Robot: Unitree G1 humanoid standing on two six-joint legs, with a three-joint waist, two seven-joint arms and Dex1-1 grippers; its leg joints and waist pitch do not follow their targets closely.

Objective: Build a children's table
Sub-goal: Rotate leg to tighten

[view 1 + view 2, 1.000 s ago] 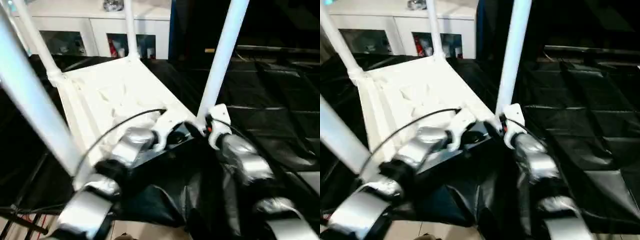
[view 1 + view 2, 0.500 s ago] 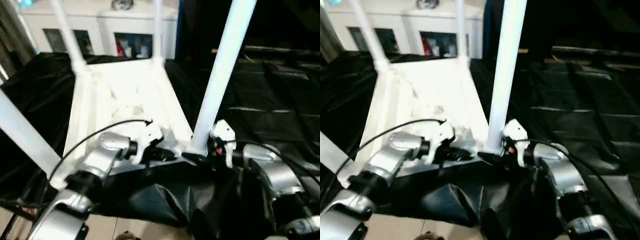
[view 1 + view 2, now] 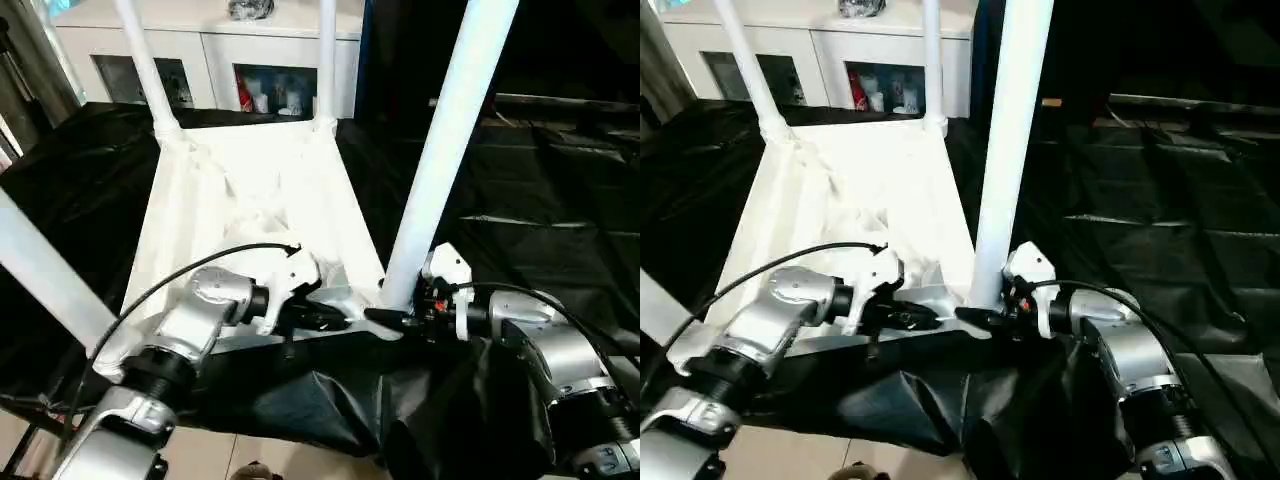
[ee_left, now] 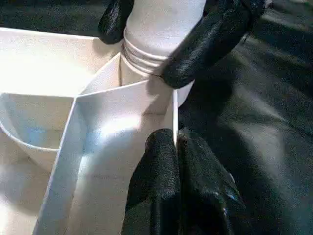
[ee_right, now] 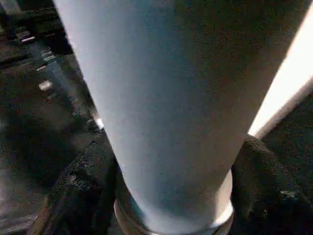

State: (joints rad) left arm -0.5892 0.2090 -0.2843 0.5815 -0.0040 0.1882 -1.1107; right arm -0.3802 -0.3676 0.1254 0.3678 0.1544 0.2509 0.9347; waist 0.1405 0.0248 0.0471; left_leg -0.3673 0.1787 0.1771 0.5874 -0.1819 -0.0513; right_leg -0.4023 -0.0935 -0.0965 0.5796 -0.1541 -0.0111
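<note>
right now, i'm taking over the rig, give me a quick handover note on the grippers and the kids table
Left gripper: shut on the thin near rim of the white plastic ribbed tabletop, which lies underside up on the black-draped work table.
Right gripper: fingers either side of the near right white tubular leg at its threaded base, in the corner socket.
Done: four legs stand upright in the corner sockets.
Left: cannot tell whether this leg is fully screwed home; check it, then probably flip the table upright.
</note>
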